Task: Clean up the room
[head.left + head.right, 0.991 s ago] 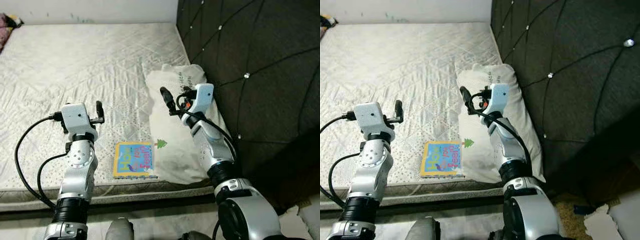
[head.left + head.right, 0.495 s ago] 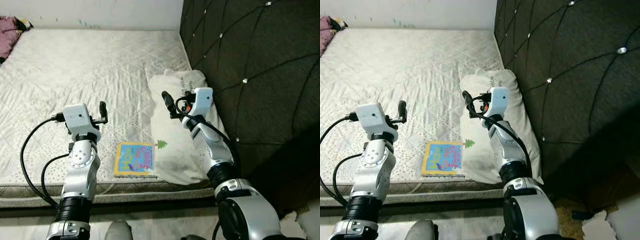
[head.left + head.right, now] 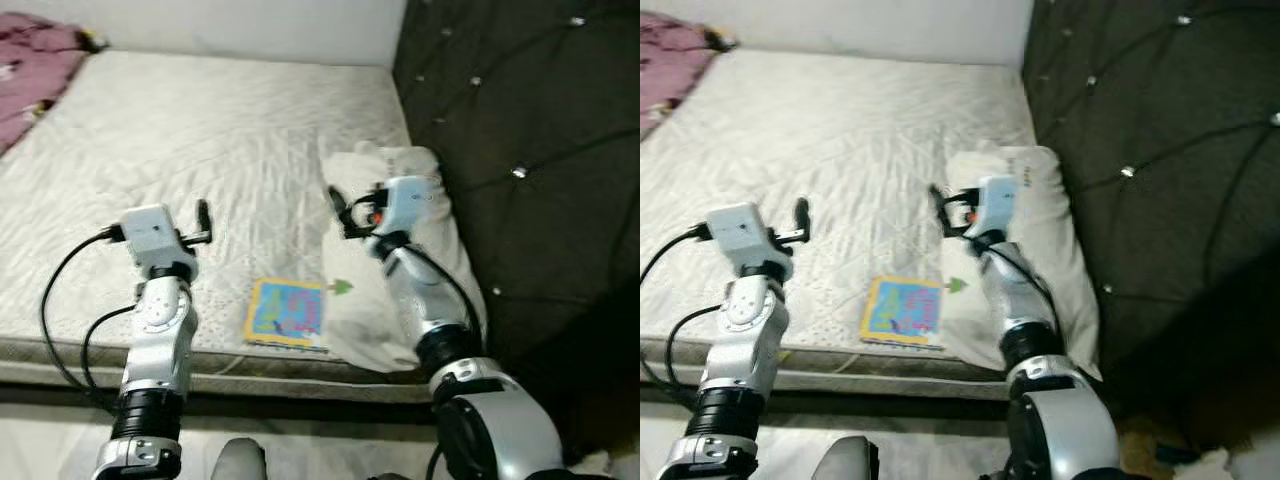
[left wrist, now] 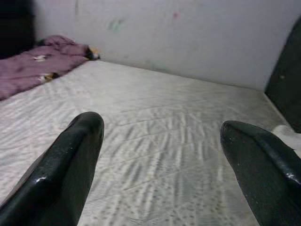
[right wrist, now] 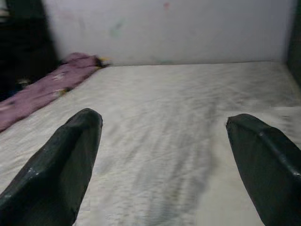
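The tidying looks barely begun: nothing is held and the loose things lie on the mattress (image 3: 200, 130). One colourful book (image 3: 287, 312) lies flat at the mattress's near edge, its right side touching or just tucked under the white pillow (image 3: 400, 250), which rests against the dark tufted headboard (image 3: 520, 150). One heap of purple cloth (image 3: 35, 70) sits at the mattress's far left corner, well apart from the book. Judging from this, the book and the cloth are left to be picked up, and perhaps the pillow straightened. The left pincer (image 3: 203, 222) hovers above the mattress to the left of the book, its two fingers (image 4: 70, 165) spread wide and holding nothing. The right pincer (image 3: 340, 212) hangs over the pillow's inner edge, beyond the book, its fingers (image 5: 61, 165) likewise spread apart and empty. Count: one book, one pillow, one cloth heap, two pincers.
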